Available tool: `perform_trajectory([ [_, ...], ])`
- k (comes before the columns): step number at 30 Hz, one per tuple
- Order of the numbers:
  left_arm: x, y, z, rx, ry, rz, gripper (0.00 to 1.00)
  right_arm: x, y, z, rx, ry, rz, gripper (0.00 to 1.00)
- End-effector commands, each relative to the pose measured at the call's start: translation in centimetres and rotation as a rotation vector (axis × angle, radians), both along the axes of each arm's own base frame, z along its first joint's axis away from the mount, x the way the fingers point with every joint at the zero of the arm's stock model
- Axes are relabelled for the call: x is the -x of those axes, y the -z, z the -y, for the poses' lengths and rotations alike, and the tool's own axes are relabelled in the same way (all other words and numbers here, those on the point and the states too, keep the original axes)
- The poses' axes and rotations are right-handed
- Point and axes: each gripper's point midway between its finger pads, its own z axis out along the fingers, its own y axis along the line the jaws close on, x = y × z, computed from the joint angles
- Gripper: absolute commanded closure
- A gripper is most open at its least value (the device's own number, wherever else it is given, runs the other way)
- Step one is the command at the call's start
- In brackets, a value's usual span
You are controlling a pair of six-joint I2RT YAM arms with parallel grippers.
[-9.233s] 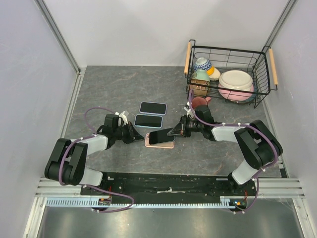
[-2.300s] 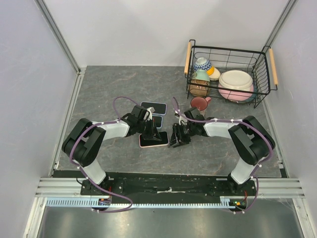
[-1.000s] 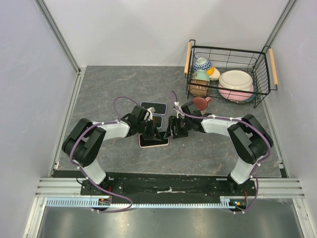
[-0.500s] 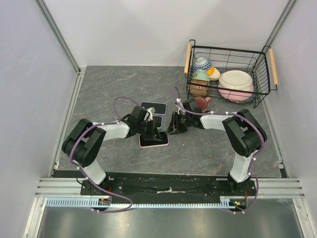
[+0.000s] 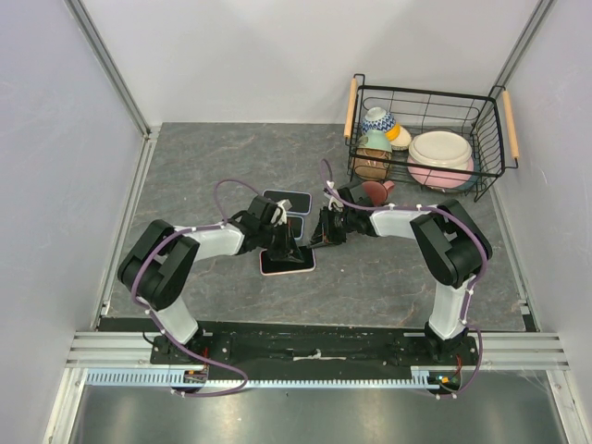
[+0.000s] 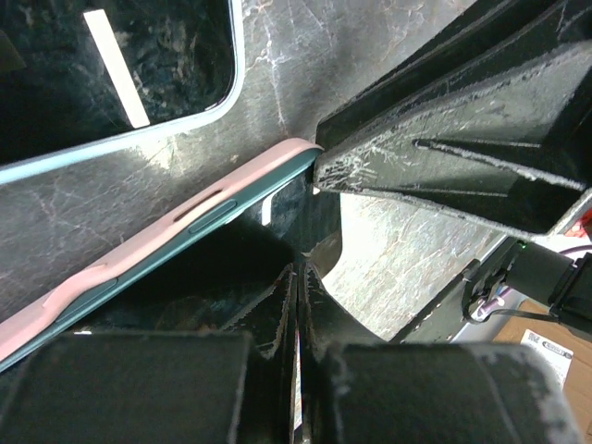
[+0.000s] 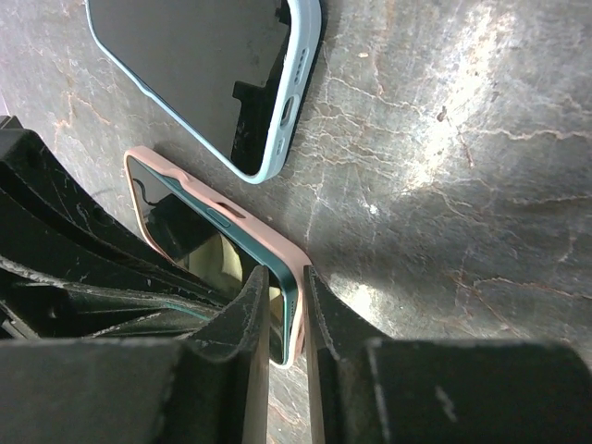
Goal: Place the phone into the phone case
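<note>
Right gripper (image 5: 319,235) has shifted toward pink case (image 7: 277,242), phone (image 7: 185,236) apparently seated inside.

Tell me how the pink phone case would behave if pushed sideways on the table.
The pink case lies flat on the smooth table, so it would probably slide, not tip. Its thin rim looks rubbery, so it may flex where the right gripper straddles it.
</note>
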Motion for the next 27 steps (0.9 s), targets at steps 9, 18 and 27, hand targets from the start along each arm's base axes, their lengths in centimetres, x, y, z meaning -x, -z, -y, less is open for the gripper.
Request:
perform_trajectory([
  [9,-1.4,6.4,-5.6,-0.427,-0.137,-0.083,0.98,2.1,7.8,6.3,0.432,0.041,-0.033,0.82],
  [18,-1.5,8.1,-7.6,-0.588,-0.142,-0.097,0.98,2.5,9.0,7.8,0.563,0.032,-0.021,0.84],
  [27,-1.3,9.3,-8.6,-0.725,-0.136,-0.102,0.98,3.4,9.8,7.3,0.679,-0.016,0.006,0.84],
])
